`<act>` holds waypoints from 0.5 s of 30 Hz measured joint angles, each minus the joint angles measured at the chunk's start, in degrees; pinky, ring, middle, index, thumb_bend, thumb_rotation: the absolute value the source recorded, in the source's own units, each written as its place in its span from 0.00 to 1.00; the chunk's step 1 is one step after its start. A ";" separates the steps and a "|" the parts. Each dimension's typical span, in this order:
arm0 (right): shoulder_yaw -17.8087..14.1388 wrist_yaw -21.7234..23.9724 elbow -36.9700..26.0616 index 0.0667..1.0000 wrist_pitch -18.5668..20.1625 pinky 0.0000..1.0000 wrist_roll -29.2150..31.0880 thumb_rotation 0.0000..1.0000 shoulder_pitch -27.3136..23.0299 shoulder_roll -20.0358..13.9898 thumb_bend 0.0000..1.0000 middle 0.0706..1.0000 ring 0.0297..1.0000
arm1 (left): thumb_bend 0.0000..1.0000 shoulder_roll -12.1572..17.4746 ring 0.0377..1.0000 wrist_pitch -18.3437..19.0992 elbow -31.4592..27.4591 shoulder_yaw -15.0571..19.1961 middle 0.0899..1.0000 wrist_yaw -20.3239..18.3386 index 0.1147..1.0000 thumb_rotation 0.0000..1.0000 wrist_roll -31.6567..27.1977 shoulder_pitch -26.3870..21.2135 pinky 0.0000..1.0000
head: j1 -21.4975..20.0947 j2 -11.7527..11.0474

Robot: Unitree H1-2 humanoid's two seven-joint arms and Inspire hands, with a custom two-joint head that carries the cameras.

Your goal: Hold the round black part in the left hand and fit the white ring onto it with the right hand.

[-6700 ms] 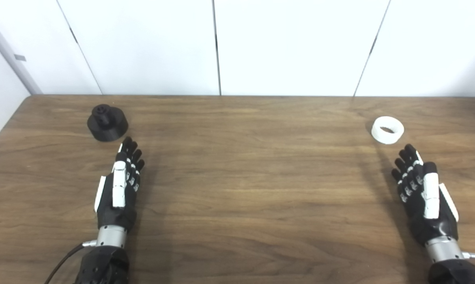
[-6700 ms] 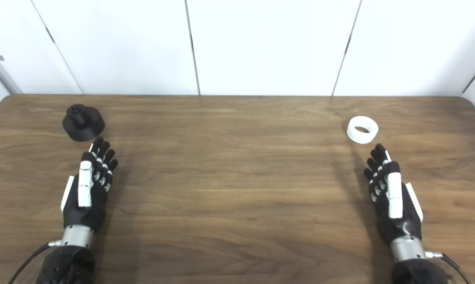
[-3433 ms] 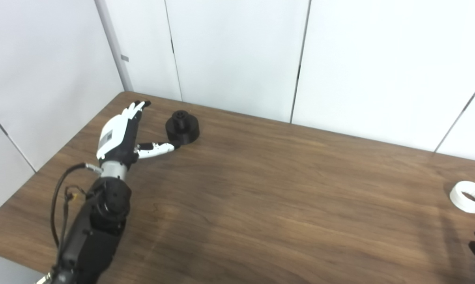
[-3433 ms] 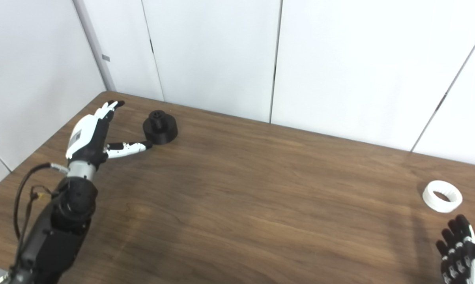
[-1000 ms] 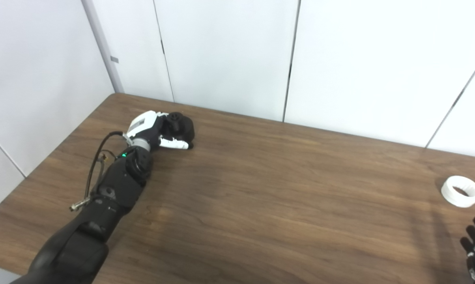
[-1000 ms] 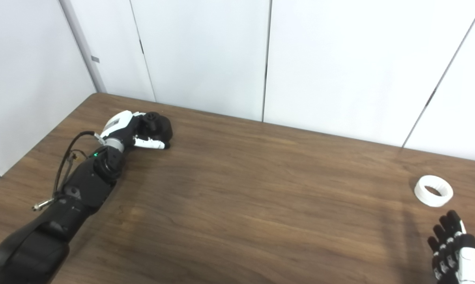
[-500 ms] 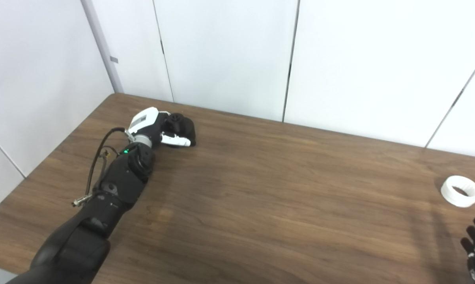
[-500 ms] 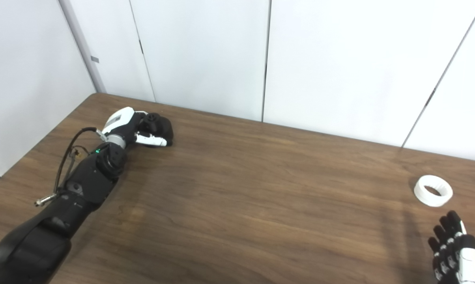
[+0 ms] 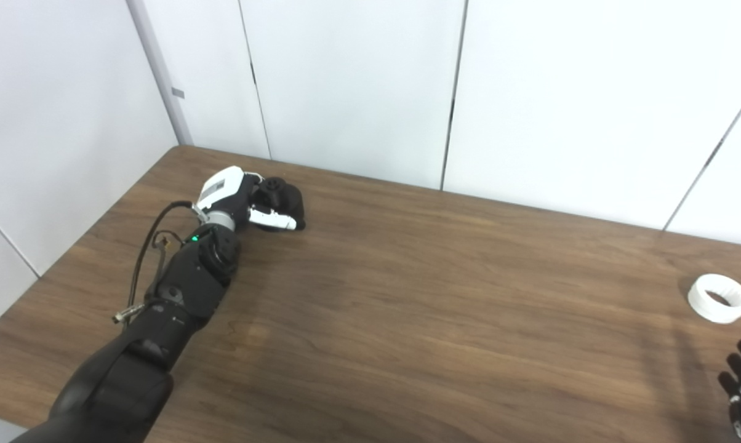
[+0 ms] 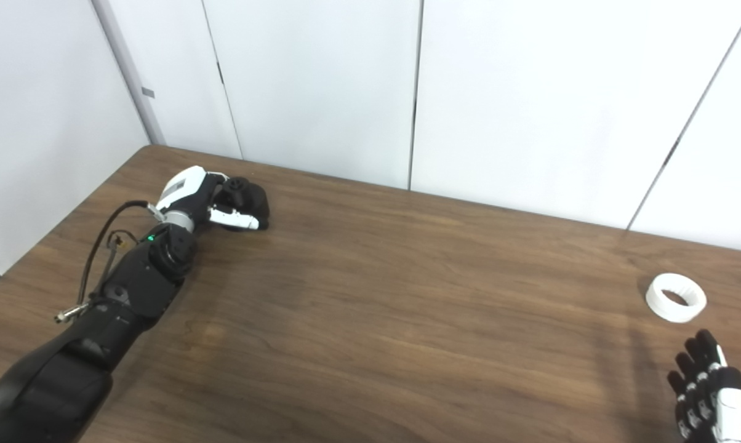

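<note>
The round black part [image 9: 282, 198] sits near the table's far left corner, with a small knob on top. My left hand [image 9: 235, 195] is wrapped around it from the left, thumb across its front, and the hand is still closing on it. The part looks low, at or just above the tabletop. The white ring [image 9: 719, 298] lies flat at the far right. My right hand [image 10: 709, 394] rests at the bottom right corner, fingers straight and apart, a short way in front of the ring and holding nothing.
The brown wooden table [image 9: 407, 295] stretches between the two hands. White wall panels [image 9: 346, 80] stand right behind the table and along its left side. A black cable [image 9: 146, 246] loops off my left forearm.
Since 3.4 s ago my left hand has begun closing around the black part. Over the last second it has shifted slightly with the part. The right hand and ring have stayed put.
</note>
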 measured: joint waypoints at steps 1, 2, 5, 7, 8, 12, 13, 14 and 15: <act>-0.01 0.04 0.05 1.00 -0.04 1.00 0.09 1.00 0.00 -0.01 0.54 1.00 1.00 | 0.92 -0.09 0.98 -0.12 0.09 0.22 0.85 0.23 0.46 0.17 -0.34 -0.01 1.00 | 0.00 0.00; -0.03 0.08 0.07 1.00 -0.09 1.00 0.17 1.00 0.00 -0.02 0.54 1.00 1.00 | 0.73 -0.18 0.98 -0.29 0.27 0.42 0.85 0.50 0.44 0.12 -0.76 -0.02 1.00 | 0.09 0.09; -0.14 0.11 0.08 1.00 -0.13 1.00 0.35 1.00 0.00 -0.02 0.54 1.00 1.00 | 0.55 -0.35 0.98 -1.12 0.90 0.69 0.85 1.13 0.42 0.07 -1.36 -0.27 1.00 | 0.17 0.18; -0.15 0.13 0.08 1.00 -0.14 1.00 0.47 1.00 0.00 -0.02 0.54 1.00 1.00 | 0.53 -0.36 0.98 -1.68 1.41 0.69 0.85 1.15 0.41 0.06 -1.59 -0.44 0.99 | 0.17 0.18; -0.16 0.13 0.09 1.00 -0.14 1.00 0.47 1.00 0.00 -0.02 0.54 1.00 1.00 | 0.53 -0.39 0.97 -1.88 1.41 0.69 0.84 1.15 0.41 0.05 -1.70 -0.44 0.96 | 0.17 0.18; -0.16 0.13 0.08 1.00 -0.14 1.00 0.46 1.00 0.00 -0.02 0.55 1.00 1.00 | 0.52 -0.64 0.94 -2.05 1.31 0.72 0.81 1.15 0.41 0.04 -1.85 -0.41 0.91 | 0.17 0.70; -0.17 0.13 0.08 1.00 -0.13 1.00 0.46 1.00 0.00 -0.03 0.54 1.00 1.00 | 0.52 -0.65 0.93 -2.08 1.30 0.72 0.81 1.16 0.41 0.04 -1.85 -0.39 0.90 | 0.17 0.70; -0.19 0.13 0.08 1.00 -0.13 1.00 0.46 1.00 0.00 -0.03 0.54 1.00 1.00 | 0.52 -0.66 0.92 -2.13 1.29 0.70 0.80 1.16 0.41 0.04 -1.85 -0.38 0.89 | 0.17 0.70; -0.19 0.13 0.08 1.00 -0.13 1.00 0.46 1.00 0.00 -0.03 0.54 1.00 1.00 | 0.52 -0.66 0.92 -2.15 1.29 0.70 0.80 1.17 0.41 0.04 -1.84 -0.37 0.88 | 0.17 0.70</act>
